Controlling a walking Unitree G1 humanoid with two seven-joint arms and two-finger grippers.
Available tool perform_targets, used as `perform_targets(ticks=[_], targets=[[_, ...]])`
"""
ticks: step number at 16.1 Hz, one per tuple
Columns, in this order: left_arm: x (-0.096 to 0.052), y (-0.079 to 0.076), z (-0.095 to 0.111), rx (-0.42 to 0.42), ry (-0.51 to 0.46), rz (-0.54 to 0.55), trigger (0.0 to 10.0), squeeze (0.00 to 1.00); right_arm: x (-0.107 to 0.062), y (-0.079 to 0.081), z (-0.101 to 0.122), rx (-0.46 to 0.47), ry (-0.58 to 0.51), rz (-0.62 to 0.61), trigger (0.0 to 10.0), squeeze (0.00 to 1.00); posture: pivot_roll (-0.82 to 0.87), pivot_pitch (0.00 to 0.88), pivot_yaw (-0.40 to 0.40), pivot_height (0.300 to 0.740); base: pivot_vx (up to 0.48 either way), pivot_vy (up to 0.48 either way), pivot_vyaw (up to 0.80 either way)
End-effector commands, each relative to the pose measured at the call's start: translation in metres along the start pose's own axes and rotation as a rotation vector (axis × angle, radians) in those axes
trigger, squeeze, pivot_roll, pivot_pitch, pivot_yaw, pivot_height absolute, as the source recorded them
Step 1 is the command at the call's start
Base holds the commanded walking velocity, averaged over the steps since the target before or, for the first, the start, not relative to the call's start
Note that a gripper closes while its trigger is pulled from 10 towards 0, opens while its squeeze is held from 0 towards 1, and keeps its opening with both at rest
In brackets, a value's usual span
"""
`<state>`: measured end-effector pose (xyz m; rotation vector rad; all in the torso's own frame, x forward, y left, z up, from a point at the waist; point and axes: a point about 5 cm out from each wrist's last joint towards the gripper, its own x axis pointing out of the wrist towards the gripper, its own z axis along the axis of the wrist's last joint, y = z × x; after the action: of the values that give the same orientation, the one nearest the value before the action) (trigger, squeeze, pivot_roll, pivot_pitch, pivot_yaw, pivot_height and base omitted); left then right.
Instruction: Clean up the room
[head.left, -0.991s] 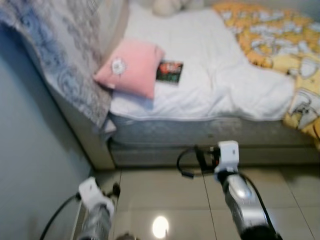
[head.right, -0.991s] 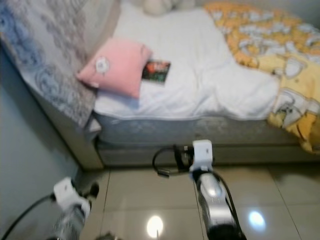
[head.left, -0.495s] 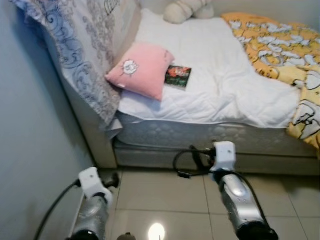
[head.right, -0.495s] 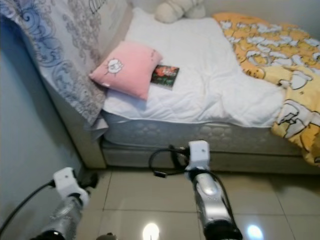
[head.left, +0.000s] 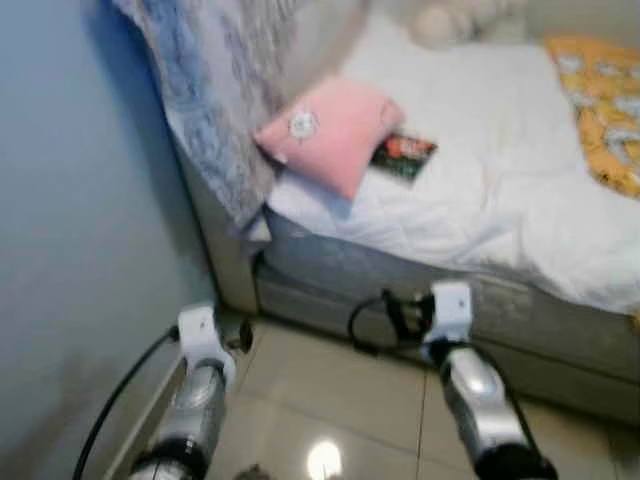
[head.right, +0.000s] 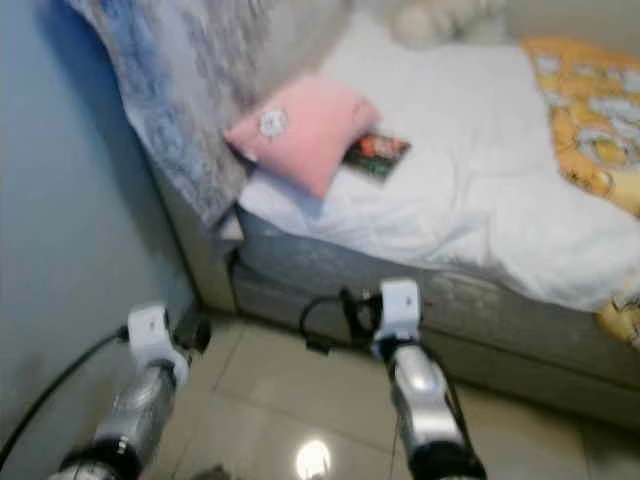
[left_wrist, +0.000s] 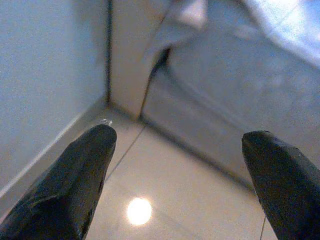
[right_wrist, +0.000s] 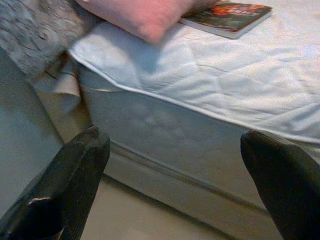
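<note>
A pink pillow (head.left: 330, 128) lies at the near left corner of the bed's white quilt (head.left: 500, 190), with a dark-covered book (head.left: 403, 157) flat beside it. My right gripper (right_wrist: 175, 165) hangs open and empty over the floor in front of the mattress side (right_wrist: 200, 135), below the pillow (right_wrist: 145, 12) and book (right_wrist: 227, 12). My left gripper (left_wrist: 185, 165) is open and empty too. It is low by the corner where the blue wall meets the bed frame. In the left eye view the left gripper (head.left: 238, 338) and right gripper (head.left: 398, 316) are both held forward, apart from the bed.
A grey patterned cloth (head.left: 230, 110) drapes over the headboard. An orange-yellow blanket (head.left: 600, 110) covers the bed's right side, and a pale plush toy (head.left: 455, 20) sits at the far end. The blue wall (head.left: 80, 250) is close on my left. Glossy tiles (head.left: 320, 400) lie underfoot.
The whole picture has shifted right and blurred as the camera turns left, so more of the wall shows. Both grippers keep their open pose ahead of me.
</note>
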<state>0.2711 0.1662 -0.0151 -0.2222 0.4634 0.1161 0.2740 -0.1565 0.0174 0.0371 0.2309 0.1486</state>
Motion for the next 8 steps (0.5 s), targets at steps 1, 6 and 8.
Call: perform_targets(ticks=[1,6,8], targets=[[0.008,-0.096,0.082,0.417,-0.357,-0.385,10.0,0.0,-0.01,-0.019,-0.017,0.0,0.068,-0.089,10.0,0.0,0.08,0.0,-0.03,0.74,0.0,0.0,0.0],[-0.008,-0.043,-0.051,0.554,0.437,-0.357,10.0,0.0,-0.06,-0.038,-0.106,0.087,0.698,-0.192,10.0,0.0,0.07,0.0,-0.038,0.74,0.0,0.0,0.0],[-0.024,-0.031,-0.078,0.587,0.574,-0.335,10.0,0.0,-0.07,-0.038,-0.116,0.056,0.813,-0.16,10.0,0.0,0.05,0.0,-0.018,0.74,0.0,0.0,0.0]])
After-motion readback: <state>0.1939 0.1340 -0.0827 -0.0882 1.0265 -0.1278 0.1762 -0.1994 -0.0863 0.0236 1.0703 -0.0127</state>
